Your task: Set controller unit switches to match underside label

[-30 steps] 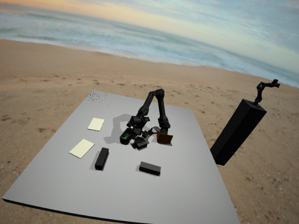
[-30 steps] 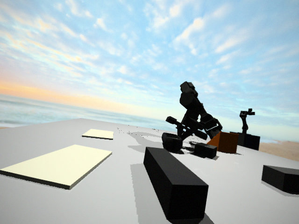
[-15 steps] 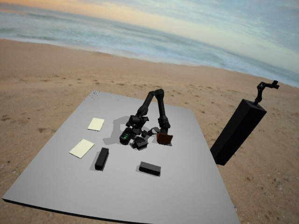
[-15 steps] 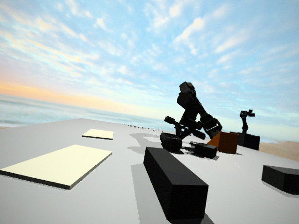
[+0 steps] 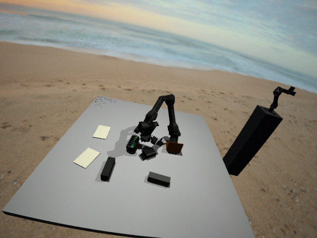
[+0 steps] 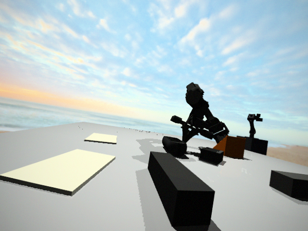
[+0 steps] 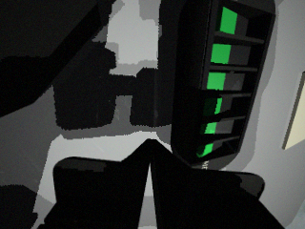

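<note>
The dark grey controller unit [image 5: 132,144] [image 6: 173,145] [image 7: 224,81] sits on its base on the bench [image 5: 128,205], with its six rocker switches facing up. In the wrist view, green shows on all six switches. It is broad on the three farther ones and narrow on the three nearer ones. My gripper [image 7: 151,143] [image 5: 144,139] is shut with nothing between its fingers. It hangs low just beside the unit's near end, at its left in the wrist view. The underside label is hidden.
A small dark module [image 5: 148,152] [image 6: 211,155] and an orange-brown block [image 5: 174,148] [image 6: 232,146] lie close to the arm's base. Nearer the front lie a long black block [image 5: 108,168] [image 6: 181,188] and a dark grey block [image 5: 159,178] [image 6: 288,184]. Two cream plates [image 5: 101,132] [image 5: 86,157] lie at the left. A black pillar [image 5: 252,141] stands off the bench.
</note>
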`<state>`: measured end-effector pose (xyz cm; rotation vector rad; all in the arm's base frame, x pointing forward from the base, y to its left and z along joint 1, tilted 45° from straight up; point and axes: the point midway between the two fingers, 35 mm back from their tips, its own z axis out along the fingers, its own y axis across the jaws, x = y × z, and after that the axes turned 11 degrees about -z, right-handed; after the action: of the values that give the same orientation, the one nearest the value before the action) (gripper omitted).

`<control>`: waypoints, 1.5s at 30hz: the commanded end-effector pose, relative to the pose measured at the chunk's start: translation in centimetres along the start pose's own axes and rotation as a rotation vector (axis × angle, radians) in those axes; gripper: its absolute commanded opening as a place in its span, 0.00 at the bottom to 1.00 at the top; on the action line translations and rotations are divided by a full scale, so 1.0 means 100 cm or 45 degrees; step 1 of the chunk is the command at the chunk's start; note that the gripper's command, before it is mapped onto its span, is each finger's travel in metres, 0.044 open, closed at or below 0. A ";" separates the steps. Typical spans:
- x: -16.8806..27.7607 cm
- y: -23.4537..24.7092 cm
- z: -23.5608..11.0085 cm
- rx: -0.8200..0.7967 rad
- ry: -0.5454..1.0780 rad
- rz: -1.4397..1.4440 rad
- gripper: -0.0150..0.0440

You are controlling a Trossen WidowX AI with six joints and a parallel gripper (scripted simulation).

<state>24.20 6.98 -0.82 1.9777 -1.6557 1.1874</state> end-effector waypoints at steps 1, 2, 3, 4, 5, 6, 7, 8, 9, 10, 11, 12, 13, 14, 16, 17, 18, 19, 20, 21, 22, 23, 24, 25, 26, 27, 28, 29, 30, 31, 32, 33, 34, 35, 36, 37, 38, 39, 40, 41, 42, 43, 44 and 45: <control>0.000 0.005 -0.034 0.020 -0.008 0.021 0.25; 0.000 0.005 -0.036 0.020 -0.007 0.021 0.25; 0.000 0.005 -0.036 0.020 -0.007 0.021 0.25; 0.000 0.005 -0.036 0.020 -0.007 0.021 0.25; 0.000 0.005 -0.036 0.020 -0.007 0.021 0.25; 0.000 0.005 -0.036 0.020 -0.007 0.021 0.25; 0.001 0.004 -0.036 0.020 -0.009 0.016 0.25; 0.001 0.003 -0.035 0.020 -0.015 -0.002 0.25; 0.002 0.000 -0.035 0.021 -0.025 -0.032 0.25; 0.004 -0.004 -0.033 0.023 -0.038 -0.071 0.25; 0.006 -0.008 -0.032 0.027 -0.050 -0.110 0.25; 0.007 -0.012 -0.031 0.030 -0.059 -0.139 0.25; 0.008 -0.013 -0.031 0.032 -0.064 -0.156 0.25; 0.008 -0.014 -0.030 0.033 -0.066 -0.162 0.25; 0.008 -0.014 -0.030 0.033 -0.066 -0.162 0.25; 0.008 -0.014 -0.030 0.033 -0.066 -0.162 0.25; 0.008 -0.014 -0.030 0.032 -0.066 -0.162 0.25; 0.008 -0.014 -0.030 0.031 -0.066 -0.162 0.25; 0.008 -0.014 -0.030 0.031 -0.066 -0.162 0.25; 0.008 -0.014 -0.030 0.031 -0.066 -0.162 0.25; 0.008 -0.014 -0.030 0.031 -0.066 -0.162 0.25; 0.009 -0.013 -0.030 0.033 -0.057 -0.154 0.25; 0.009 -0.013 -0.030 0.033 -0.057 -0.154 0.25; 0.009 -0.013 -0.030 0.033 -0.057 -0.154 0.25; 0.009 -0.013 -0.030 0.033 -0.059 -0.156 0.25; 0.008 -0.014 -0.030 0.032 -0.064 -0.161 0.25; 0.008 -0.014 -0.030 0.031 -0.066 -0.162 0.25; 0.008 -0.014 -0.030 0.031 -0.066 -0.162 0.25; 0.008 -0.014 -0.030 0.031 -0.066 -0.162 0.25; 0.008 -0.014 -0.030 0.031 -0.066 -0.162 0.25; 0.009 -0.014 -0.030 0.033 -0.057 -0.157 0.25; 0.009 -0.014 -0.030 0.033 -0.057 -0.157 0.25; 0.008 -0.014 -0.030 0.031 -0.057 -0.157 0.30; 0.007 -0.017 -0.031 0.024 -0.056 -0.158 0.34; 0.004 -0.020 -0.033 0.012 -0.054 -0.160 0.39; 0.000 -0.024 -0.034 -0.002 -0.052 -0.163 0.43; -0.003 -0.028 -0.036 -0.016 -0.049 -0.165 0.48; -0.007 -0.032 -0.037 -0.030 -0.046 -0.167 0.52; -0.010 -0.036 -0.039 -0.044 -0.043 -0.169 0.57; -0.014 -0.040 -0.040 -0.059 -0.039 -0.171 0.61; -0.017 -0.043 -0.041 -0.073 -0.036 -0.173 0.65; -0.021 -0.047 -0.043 -0.087 -0.032 -0.174 0.70; -0.025 -0.050 -0.044 -0.102 -0.027 -0.176 0.74; -0.029 -0.053 -0.045 -0.116 -0.023 -0.178 0.79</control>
<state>26.62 12.25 1.72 2.0447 -1.5174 1.0615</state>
